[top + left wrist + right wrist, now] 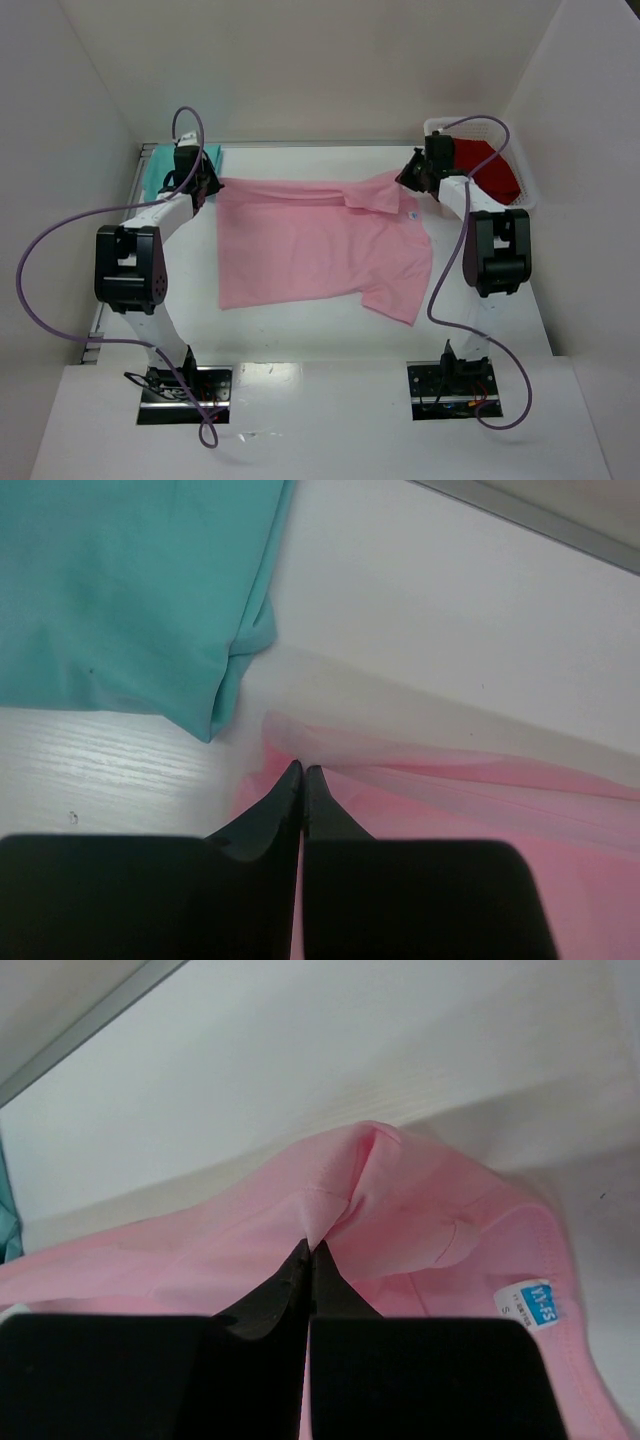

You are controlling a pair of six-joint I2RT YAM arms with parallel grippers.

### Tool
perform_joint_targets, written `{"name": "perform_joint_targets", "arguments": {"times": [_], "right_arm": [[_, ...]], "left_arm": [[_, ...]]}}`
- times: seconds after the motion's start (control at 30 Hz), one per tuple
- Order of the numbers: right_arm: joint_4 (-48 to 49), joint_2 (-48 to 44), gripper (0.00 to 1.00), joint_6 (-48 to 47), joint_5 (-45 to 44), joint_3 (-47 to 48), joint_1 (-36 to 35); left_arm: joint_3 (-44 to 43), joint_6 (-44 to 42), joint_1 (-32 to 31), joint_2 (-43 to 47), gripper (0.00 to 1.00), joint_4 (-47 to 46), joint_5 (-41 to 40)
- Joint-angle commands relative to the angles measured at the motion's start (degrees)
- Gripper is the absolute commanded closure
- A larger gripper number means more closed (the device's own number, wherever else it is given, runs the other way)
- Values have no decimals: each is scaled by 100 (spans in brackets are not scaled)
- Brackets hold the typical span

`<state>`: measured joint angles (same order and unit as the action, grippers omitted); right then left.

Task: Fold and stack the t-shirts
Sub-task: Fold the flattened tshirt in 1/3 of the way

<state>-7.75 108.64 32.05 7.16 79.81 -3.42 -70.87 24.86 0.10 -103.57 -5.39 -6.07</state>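
Left gripper (302, 772), 6 o'clock: fingertips pressed together, pinching the pink t-shirt's edge.
Pink t-shirt (480, 800), 4 o'clock: cloth drawn taut from the tips.
Teal t-shirt (120, 590), 10 o'clock: just beside the pink one.
White tabletop (450, 610), 1 o'clock.

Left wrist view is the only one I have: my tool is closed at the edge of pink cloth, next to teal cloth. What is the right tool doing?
Observer: The right tool is shut on the pink shirt, pinching a fold near the collar.
Operator: Is the shirt lying flat?
Observer: Mostly spread on the table, one sleeve pointing toward the near edge.
Operator: Any other shirts?
Observer: A red shirt lies in a white basket at the far right.
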Motion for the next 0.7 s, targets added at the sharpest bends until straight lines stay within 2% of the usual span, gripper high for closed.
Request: {"name": "perform_joint_targets", "arguments": {"times": [0.0, 0.37, 0.53, 0.67], "right_arm": [[195, 447, 100, 11, 110, 447, 26], [1, 1555, 100, 11, 277, 2063, 26], [352, 1835, 100, 135, 382, 2327, 78], [160, 2257, 100, 135, 444, 2890, 78]], "left_arm": [[-453, 2, 34, -233, 100, -182, 26], [-1578, -52, 34, -1278, 100, -6, 26], [-1877, -52, 34, -1551, 100, -6, -175], [-2263, -52, 34, -1815, 100, 55, -176]]}}
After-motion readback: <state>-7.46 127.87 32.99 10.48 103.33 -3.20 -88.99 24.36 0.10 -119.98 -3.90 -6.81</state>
